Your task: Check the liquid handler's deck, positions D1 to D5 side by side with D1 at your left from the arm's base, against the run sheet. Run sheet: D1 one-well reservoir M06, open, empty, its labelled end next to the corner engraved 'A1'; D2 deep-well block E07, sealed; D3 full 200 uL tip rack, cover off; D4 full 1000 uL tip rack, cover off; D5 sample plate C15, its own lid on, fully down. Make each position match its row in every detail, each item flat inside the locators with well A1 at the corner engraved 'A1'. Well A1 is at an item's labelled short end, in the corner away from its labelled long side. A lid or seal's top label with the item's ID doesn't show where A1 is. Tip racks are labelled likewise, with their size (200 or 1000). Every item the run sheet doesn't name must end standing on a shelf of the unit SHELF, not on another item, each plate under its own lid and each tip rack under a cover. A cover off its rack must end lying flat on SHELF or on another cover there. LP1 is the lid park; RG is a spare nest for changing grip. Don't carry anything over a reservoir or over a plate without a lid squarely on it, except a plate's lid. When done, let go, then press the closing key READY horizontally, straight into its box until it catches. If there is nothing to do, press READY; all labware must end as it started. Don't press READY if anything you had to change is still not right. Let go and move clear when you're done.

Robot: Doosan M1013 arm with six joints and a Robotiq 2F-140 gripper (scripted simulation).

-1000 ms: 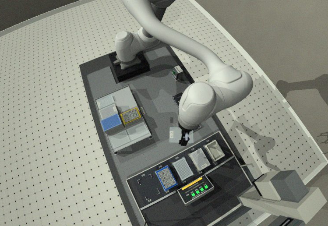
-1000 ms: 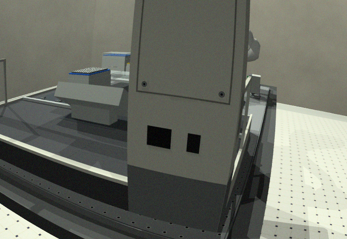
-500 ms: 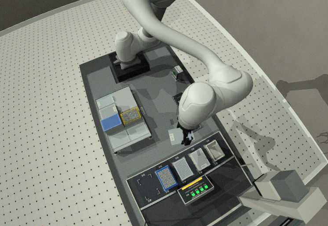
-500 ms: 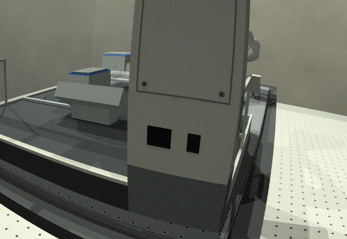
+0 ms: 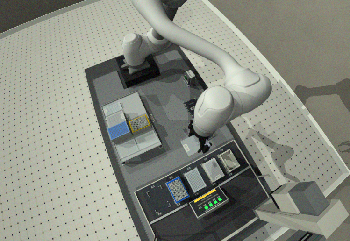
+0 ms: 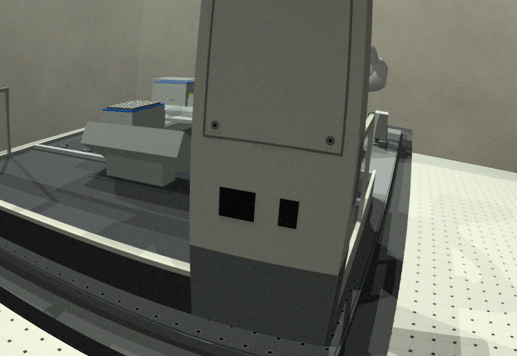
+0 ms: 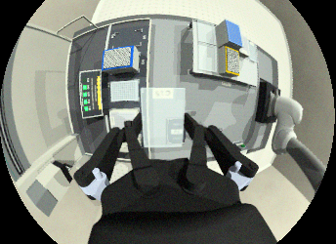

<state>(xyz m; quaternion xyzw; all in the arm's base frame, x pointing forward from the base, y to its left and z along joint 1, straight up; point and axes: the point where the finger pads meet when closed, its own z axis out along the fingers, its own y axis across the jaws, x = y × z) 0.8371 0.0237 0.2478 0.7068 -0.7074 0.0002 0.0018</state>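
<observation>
My gripper [image 5: 204,144] is shut on a clear flat lid [image 5: 190,145] with a small label and holds it level above the bench, between the shelf unit and the deck. In the wrist view the lid [image 7: 164,122] sits between my fingers. On the deck, the D5 nest [image 5: 158,198] is empty. D4 holds an open blue-rimmed tip rack [image 5: 177,189], D3 an open pale well plate [image 5: 194,179], D2 a sealed block [image 5: 212,169], and D1 an open reservoir [image 5: 228,160].
The shelf unit SHELF holds a blue-covered rack [image 5: 117,130], an open yellow-rimmed rack [image 5: 139,123] and two pale plates [image 5: 113,113]. A panel with green lights [image 5: 208,202] stands in front of the deck. A small box with a green key [image 5: 188,75] is near the base. A grey tower [image 6: 275,138] blocks the exterior view.
</observation>
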